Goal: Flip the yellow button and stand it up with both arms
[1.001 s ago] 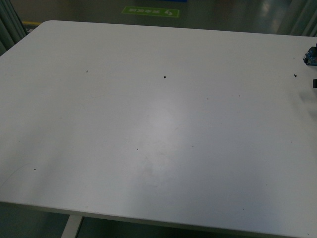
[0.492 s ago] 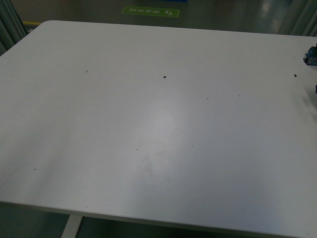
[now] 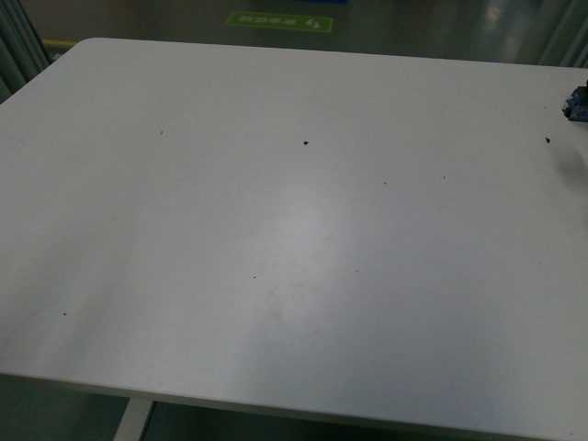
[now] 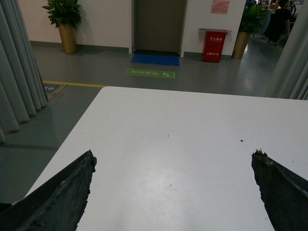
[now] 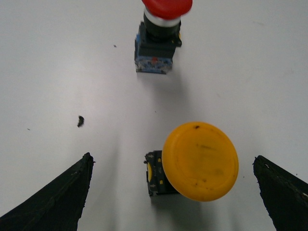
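Between your right pincer's [image 5: 173, 192] spread, empty jaws lies the yellow button [image 5: 199, 161], nearer that arm, cap facing up; left pincer [image 4: 173, 192] is spread too.

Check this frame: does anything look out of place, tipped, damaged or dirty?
Mostly tidy. The yellow button looks tilted rather than upright, its cap marked with small dark spots. The red-capped switch stands upright beyond it. Dark specks dot the white table, one near the buttons. Both grippers, left and right, are open, holding nothing.
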